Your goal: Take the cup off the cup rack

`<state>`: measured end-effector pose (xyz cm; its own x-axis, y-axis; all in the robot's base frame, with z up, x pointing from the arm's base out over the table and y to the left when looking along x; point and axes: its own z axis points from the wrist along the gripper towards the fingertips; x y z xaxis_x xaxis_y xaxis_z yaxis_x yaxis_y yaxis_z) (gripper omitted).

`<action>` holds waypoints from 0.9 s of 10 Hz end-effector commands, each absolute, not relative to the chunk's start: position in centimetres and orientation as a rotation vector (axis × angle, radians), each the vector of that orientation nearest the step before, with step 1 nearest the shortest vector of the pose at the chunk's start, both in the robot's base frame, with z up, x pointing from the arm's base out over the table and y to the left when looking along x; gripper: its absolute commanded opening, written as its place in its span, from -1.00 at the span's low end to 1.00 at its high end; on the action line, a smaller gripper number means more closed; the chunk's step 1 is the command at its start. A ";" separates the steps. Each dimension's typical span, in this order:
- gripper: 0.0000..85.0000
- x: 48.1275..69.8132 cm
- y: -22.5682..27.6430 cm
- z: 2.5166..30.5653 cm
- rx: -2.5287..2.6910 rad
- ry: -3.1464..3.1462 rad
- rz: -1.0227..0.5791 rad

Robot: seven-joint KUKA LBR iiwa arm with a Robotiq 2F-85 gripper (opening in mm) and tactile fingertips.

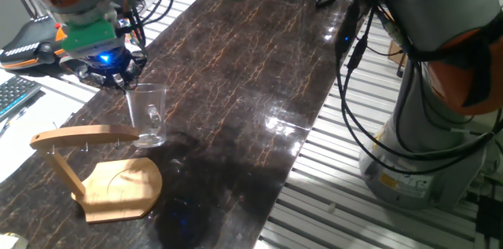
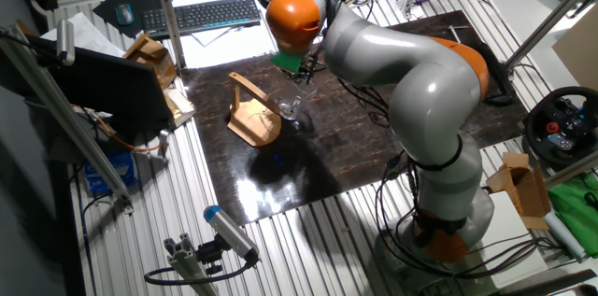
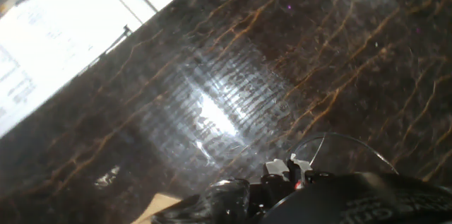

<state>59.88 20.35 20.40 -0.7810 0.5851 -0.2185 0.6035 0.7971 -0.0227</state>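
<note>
The cup [image 1: 148,115] is held upright above the table [image 1: 259,84] just beside the rack's [image 1: 94,169] top bar, apparently already off its pegs, with the gripper [image 1: 118,82] at its rim, likely to carry it. The fingers are clamped. A keyboard [image 2: 201,15] lies well apart; only the rack crowds the cup.
</note>
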 end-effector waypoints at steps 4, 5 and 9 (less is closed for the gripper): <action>-0.95 59.9 20.0 19.8 0.488 2.878 -0.086; -0.95 59.9 19.9 19.7 0.416 2.880 -0.091; -0.95 59.7 19.7 19.7 0.184 2.869 -0.166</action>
<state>59.68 19.69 19.67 -0.9102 0.3161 -0.2677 0.3519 0.9310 -0.0970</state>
